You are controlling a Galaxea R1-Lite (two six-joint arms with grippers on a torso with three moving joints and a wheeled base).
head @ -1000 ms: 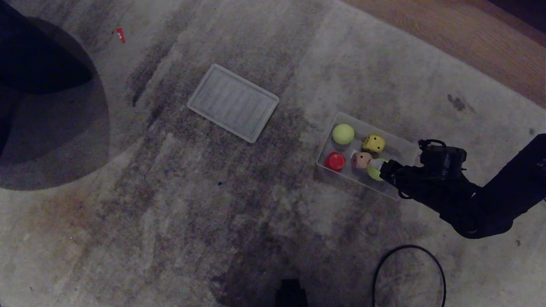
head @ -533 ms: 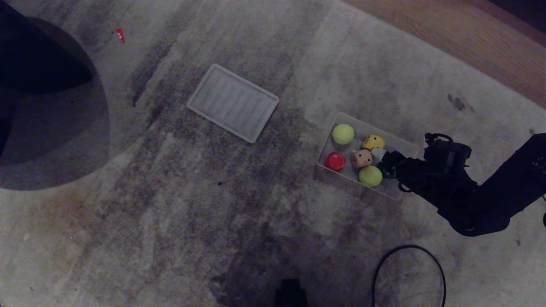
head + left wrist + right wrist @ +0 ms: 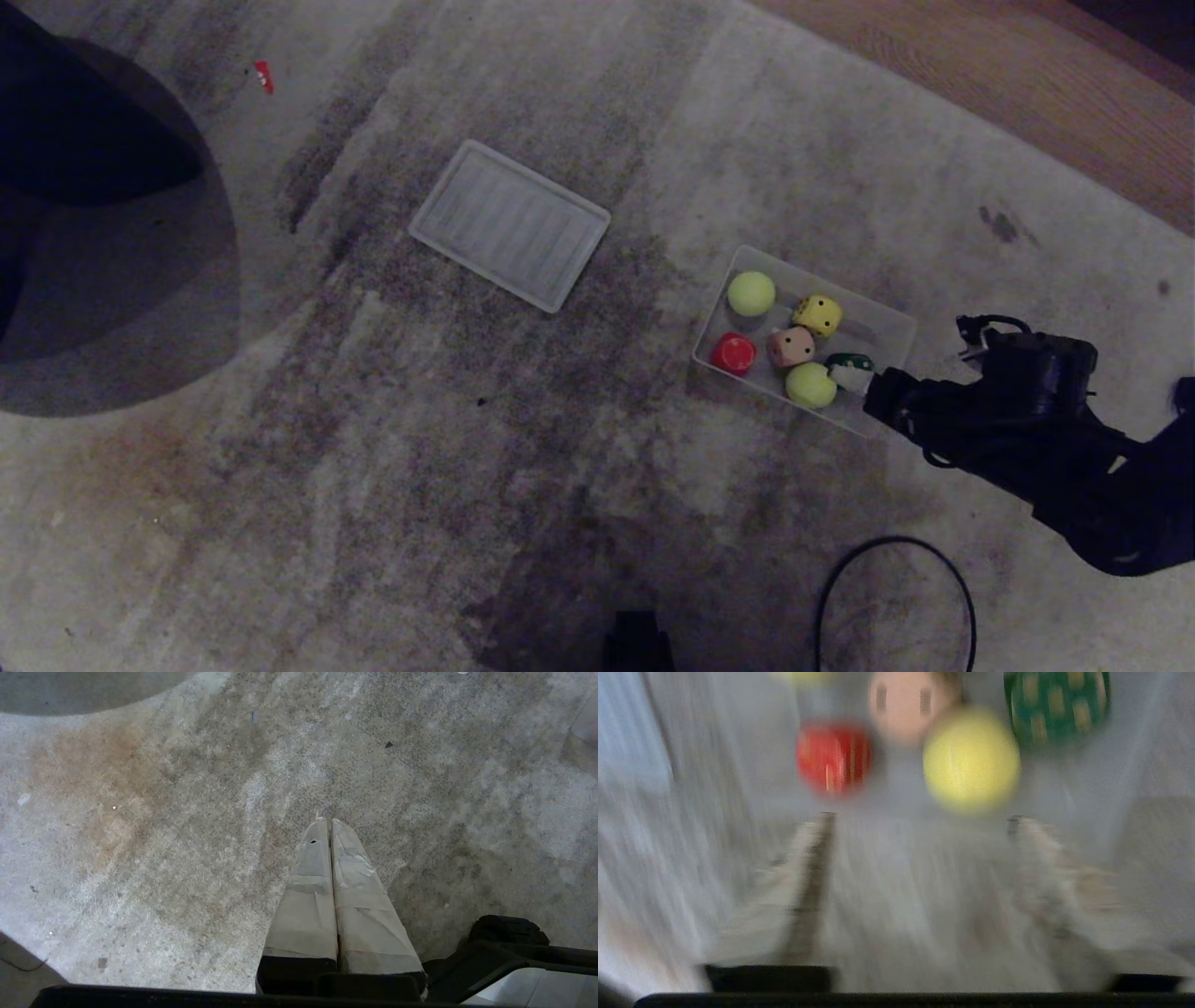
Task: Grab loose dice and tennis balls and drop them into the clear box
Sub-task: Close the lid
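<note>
With fingers apart and empty, my right claw hangs at the box edge, beside a ball; left claw together.

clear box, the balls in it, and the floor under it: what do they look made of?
Clear box: likely thin plastic, translucent and smooth; the floor shows through its walls.
Tennis balls: probably felt, matte yellow-green, no glare.
Floor: looks like short-pile carpet, grey, mottled with stains.

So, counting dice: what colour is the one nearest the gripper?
Dark green die with pale pips, clearest in right wrist view.
</note>
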